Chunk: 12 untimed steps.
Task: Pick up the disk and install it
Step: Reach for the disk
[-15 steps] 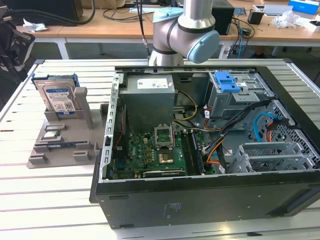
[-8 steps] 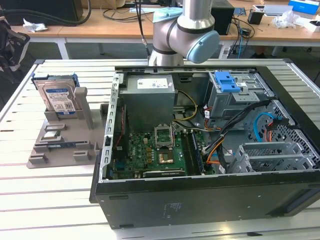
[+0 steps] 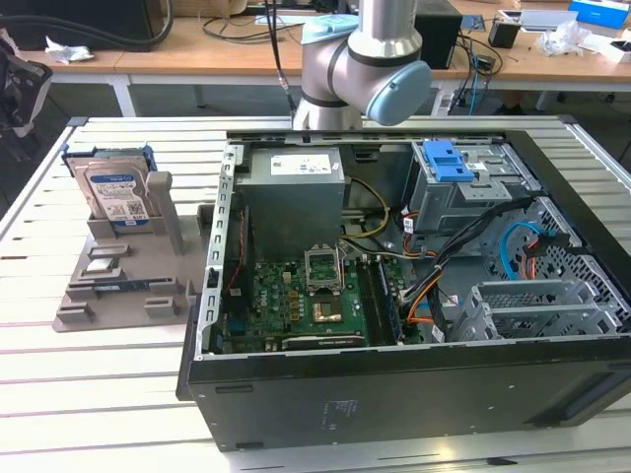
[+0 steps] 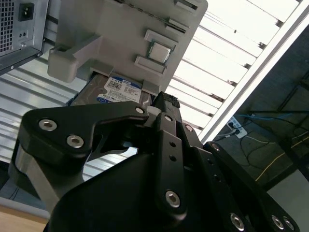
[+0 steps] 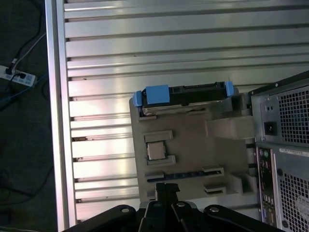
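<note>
Gripper [image 5: 166,189] closed, fingertips together, holding nothing, poised over grey holder [image 5: 193,140], clear of disk [image 5: 186,95]. Disk stands on edge in holder slot on table [image 3: 99,394], at exterior view's left of PC case [image 3: 394,414]. Arm [image 3: 365,59] rises behind case.

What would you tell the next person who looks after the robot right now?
Gripper: shut, holding nothing, over the grey plastic holder and apart from the disk.
Disk: the flat silver hard drive with the bright blue plastic frame stands upright in the holder's slot, to the exterior view's left of the open black metal computer case.
Done: nothing that shows; the hard drive is not picked up.
Left: picking it up and installing it.
</note>
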Available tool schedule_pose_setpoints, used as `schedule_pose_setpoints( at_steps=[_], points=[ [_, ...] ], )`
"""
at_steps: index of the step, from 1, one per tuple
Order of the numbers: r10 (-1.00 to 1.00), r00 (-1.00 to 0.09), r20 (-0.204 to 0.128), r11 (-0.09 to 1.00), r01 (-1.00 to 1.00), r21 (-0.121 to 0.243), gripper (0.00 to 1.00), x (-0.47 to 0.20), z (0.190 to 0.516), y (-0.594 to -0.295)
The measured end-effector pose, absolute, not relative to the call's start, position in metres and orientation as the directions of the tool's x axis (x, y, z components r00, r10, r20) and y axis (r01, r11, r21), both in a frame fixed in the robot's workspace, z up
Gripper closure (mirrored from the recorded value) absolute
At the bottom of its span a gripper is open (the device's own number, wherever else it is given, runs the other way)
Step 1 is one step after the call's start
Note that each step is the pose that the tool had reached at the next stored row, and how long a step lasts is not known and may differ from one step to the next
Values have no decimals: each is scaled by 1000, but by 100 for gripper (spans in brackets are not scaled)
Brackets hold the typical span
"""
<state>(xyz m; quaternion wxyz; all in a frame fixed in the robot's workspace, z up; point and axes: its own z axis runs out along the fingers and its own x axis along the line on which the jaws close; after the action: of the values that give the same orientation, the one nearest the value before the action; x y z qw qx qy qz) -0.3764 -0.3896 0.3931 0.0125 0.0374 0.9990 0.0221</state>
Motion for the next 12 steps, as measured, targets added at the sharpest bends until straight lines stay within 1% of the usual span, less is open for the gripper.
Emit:
schedule_pose_setpoints(
  at_steps=[12],
  points=[
    [75, -997, -23, 996, 74, 45, 90, -376, 393, -360]
  ],
)
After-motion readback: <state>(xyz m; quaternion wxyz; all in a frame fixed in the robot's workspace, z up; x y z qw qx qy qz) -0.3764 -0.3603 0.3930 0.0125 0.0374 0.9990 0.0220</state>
